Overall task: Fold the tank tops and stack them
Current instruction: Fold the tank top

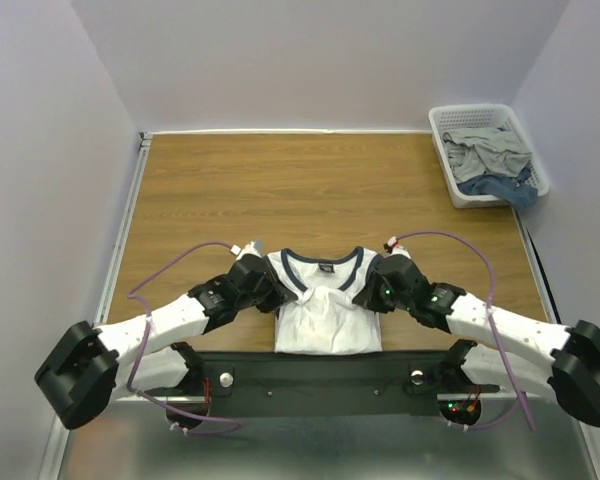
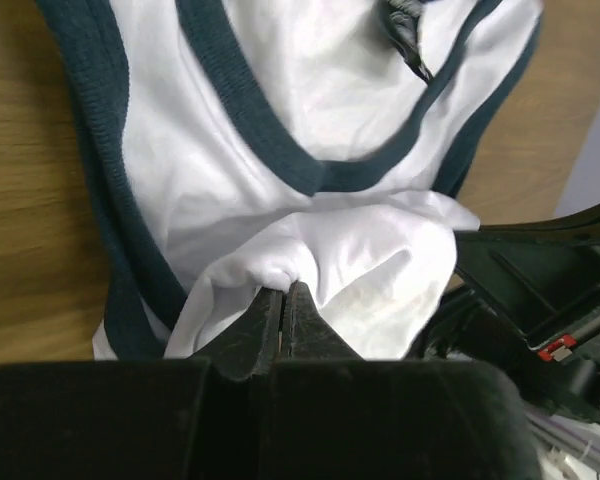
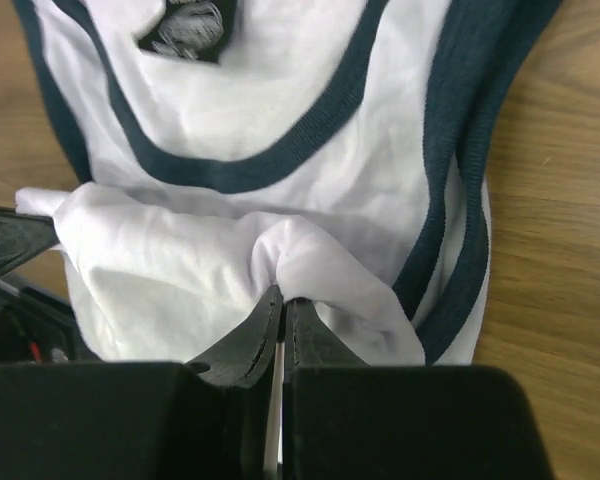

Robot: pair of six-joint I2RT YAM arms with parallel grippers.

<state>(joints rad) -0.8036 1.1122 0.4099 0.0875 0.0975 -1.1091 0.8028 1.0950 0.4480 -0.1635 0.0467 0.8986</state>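
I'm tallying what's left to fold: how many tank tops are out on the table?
1: the white tank top at the near table edge, pinched by the left gripper and right gripper. Bunched clothes in the basket at the far right may hide more.

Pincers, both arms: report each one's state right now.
Left pincer: shut, pinching a fold of the white cloth tank top with navy trim.
Right pincer: shut, pinching another fold of that tank top.

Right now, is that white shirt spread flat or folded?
Partly folded: a flap of white cloth lies doubled over the shirt below its neckline, pinched by the left gripper and right gripper.
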